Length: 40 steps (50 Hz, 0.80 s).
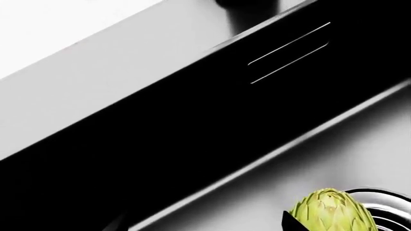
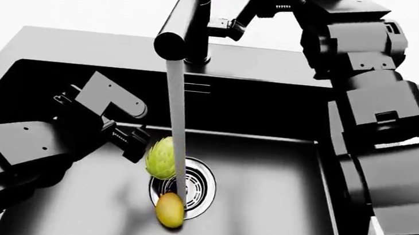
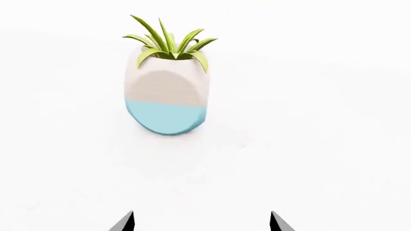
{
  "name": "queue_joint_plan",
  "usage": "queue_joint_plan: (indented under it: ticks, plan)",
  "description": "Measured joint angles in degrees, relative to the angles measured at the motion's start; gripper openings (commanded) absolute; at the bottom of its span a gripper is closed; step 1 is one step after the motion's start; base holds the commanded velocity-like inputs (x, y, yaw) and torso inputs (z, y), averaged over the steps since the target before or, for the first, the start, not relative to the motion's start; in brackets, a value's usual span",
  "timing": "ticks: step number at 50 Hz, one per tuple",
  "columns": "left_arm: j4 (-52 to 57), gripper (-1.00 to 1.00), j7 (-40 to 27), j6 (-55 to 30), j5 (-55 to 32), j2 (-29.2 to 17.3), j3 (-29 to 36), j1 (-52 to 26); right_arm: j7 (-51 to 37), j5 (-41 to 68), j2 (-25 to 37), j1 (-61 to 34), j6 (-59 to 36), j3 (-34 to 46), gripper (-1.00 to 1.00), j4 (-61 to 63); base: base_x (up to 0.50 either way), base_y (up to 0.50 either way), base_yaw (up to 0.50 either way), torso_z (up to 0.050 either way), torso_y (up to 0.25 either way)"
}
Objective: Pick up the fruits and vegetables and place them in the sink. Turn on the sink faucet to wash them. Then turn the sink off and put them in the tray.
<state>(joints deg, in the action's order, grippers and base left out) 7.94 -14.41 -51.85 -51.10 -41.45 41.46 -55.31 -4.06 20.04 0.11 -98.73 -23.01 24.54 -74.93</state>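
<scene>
White counter surrounds the black sink [image 2: 281,176], where the artichoke [image 2: 162,158] and mango [image 2: 170,210] lie wet at the drain [image 2: 196,188] under running water: light, slippery, best pinched across their middles; left gripper [image 2: 136,143] unclear, right gripper [image 3: 201,222] spread, empty.

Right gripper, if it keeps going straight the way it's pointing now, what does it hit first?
Most likely the potted plant: in the right wrist view it stands on the white counter ahead of the right gripper, slightly off centre between the open fingers. Depth is unclear.
</scene>
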Motion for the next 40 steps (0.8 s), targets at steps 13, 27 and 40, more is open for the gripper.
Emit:
queue_joint_plan:
  ticks: [13, 27, 40]
  plan:
    - [-0.01, 1.00, -0.02, 0.10, 0.01, -0.06, 0.03, 0.03, 0.32, -11.67, 0.14, 2.02, -2.50, -10.82, 1.00, -0.04, 0.00, 0.00, 0.00, 0.000, 0.000]
    - [0.09, 1.00, -0.22, -0.04, -0.13, -0.10, 0.00, -0.08, 0.40, -4.88, -0.02, 3.11, -3.26, -3.79, 1.00, -0.07, 0.00, 0.00, 0.00, 0.000, 0.000]
    - [0.26, 1.00, -0.32, 0.05, -0.25, -0.33, -0.07, 0.07, -0.76, 14.81, 0.05, 1.46, -0.92, 16.50, 1.00, -0.07, 0.00, 0.00, 0.00, 0.000, 0.000]
